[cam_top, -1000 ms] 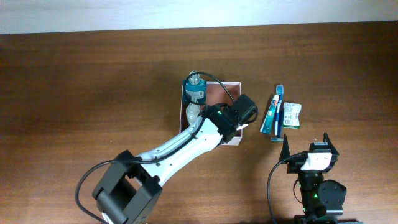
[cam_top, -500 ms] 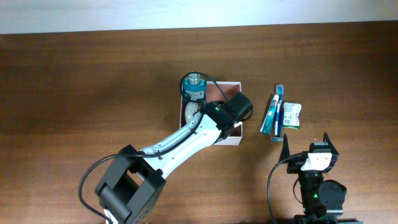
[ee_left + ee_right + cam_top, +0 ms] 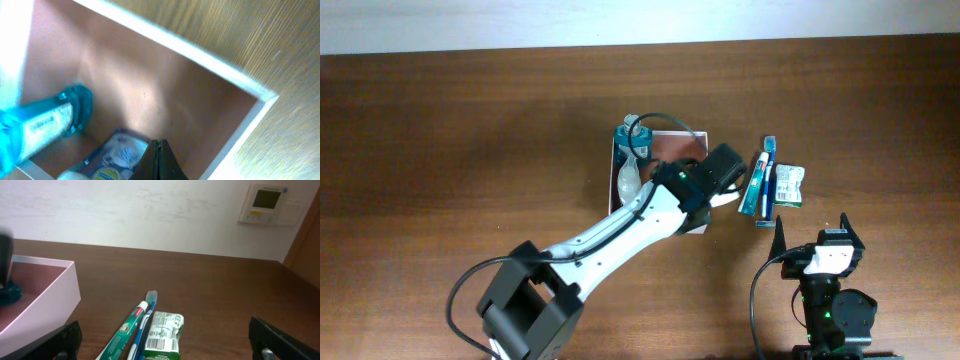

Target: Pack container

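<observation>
Overhead downward, left wrist close inside container (image 3: 165, 85), right wrist low, sideways

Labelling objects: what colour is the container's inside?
Reddish-brown, with white walls; the container shows best in the left wrist view.

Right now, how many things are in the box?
3 that I can see: a teal bottle in the container's far left corner, and a clear bottle beside it by the left wall, on a dark blue item. The left arm covers part, so more may hide.

Dark wooden table (image 3: 470, 120), white wall (image 3: 125, 210) behind, small wall-mounted control panel (image 3: 265, 204).
</observation>
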{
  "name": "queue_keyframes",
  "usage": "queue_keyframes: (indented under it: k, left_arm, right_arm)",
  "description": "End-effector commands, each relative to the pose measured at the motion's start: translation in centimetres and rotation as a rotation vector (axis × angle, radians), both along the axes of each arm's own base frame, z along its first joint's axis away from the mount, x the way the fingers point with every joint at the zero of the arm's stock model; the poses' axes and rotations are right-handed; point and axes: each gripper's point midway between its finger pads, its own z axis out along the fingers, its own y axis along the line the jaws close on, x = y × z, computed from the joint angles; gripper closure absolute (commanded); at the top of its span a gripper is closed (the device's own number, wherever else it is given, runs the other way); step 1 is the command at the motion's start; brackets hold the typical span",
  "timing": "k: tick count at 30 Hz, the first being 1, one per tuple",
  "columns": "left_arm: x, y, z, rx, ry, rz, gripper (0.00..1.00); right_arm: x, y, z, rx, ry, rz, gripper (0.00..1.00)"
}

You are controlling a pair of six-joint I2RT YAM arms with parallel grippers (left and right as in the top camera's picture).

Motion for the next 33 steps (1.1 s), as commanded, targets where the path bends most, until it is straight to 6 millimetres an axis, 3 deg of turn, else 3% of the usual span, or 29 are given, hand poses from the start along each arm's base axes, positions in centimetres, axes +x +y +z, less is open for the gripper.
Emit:
queue_keyframes:
  k: [1, 3, 5, 6, 7, 10, 11, 12, 15, 17, 19, 20, 23, 33]
  left_arm:
    - [1.4, -1.2, 7.0, -0.226, -0.061, 0.099, 1.0]
    - [3.0, 0.0, 9.9, -0.311, -0.1, 0.201, 0.99]
    - [4.9, 2.4, 12.4, -0.394, -0.145, 0.367, 0.95]
    - [5.9, 3.9, 13.5, -0.438, -0.164, 0.465, 0.94]
    - [7.2, 6.8, 14.8, -0.503, -0.182, 0.606, 0.92]
    - [9.1, 12.5, 16.4, -0.56, -0.209, 0.787, 0.87]
    - [9.8, 15.6, 16.8, -0.56, -0.222, 0.855, 0.7]
    - [10.1, 17.4, 16.9, -0.552, -0.23, 0.895, 0.61]
    - [10.5, 22.1, 16.6, -0.521, -0.24, 1.002, 0.47]
    - [10.6, 24.8, 16.3, -0.5, -0.241, 1.066, 0.24]
    - [10.5, 26.7, 16.0, -0.483, -0.238, 1.112, 0.03]
    - [10.4, 27.5, 15.9, -0.476, -0.237, 1.13, 0.01]
    - [10.4, 29.2, 15.8, -0.468, -0.242, 1.17, 0.01]
    - [10.4, 29.4, 15.8, -0.468, -0.243, 1.174, 0.01]
  right_arm:
    - [0.0, -0.1, -0.2, -0.003, 0.003, -0.004, 0.02]
    - [0.0, -0.1, -0.2, -0.003, 0.003, -0.004, 0.02]
    - [0.0, -0.1, -0.2, -0.003, 0.003, -0.004, 0.02]
    - [0.0, -0.1, -0.2, -0.003, 0.003, -0.004, 0.02]
    - [0.0, -0.1, -0.2, -0.003, 0.003, -0.004, 0.02]
    - [0.0, -0.1, -0.2, -0.003, 0.003, -0.004, 0.01]
    - [0.0, -0.1, -0.2, -0.003, 0.003, -0.004, 0.02]
    - [0.0, -0.1, -0.2, -0.003, 0.003, -0.004, 0.02]
    - [0.0, -0.1, -0.2, -0.003, 0.003, -0.004, 0.02]
    - [0.0, -0.1, -0.2, -0.003, 0.003, -0.004, 0.02]
    - [0.0, -0.1, -0.2, -0.003, 0.003, -0.003, 0.01]
    - [0.0, -0.1, -0.2, -0.003, 0.003, -0.004, 0.02]
    - [0.0, -0.1, -0.2, -0.003, 0.003, -0.004, 0.02]
    - [0.0, -0.1, -0.2, -0.003, 0.003, -0.004, 0.02]
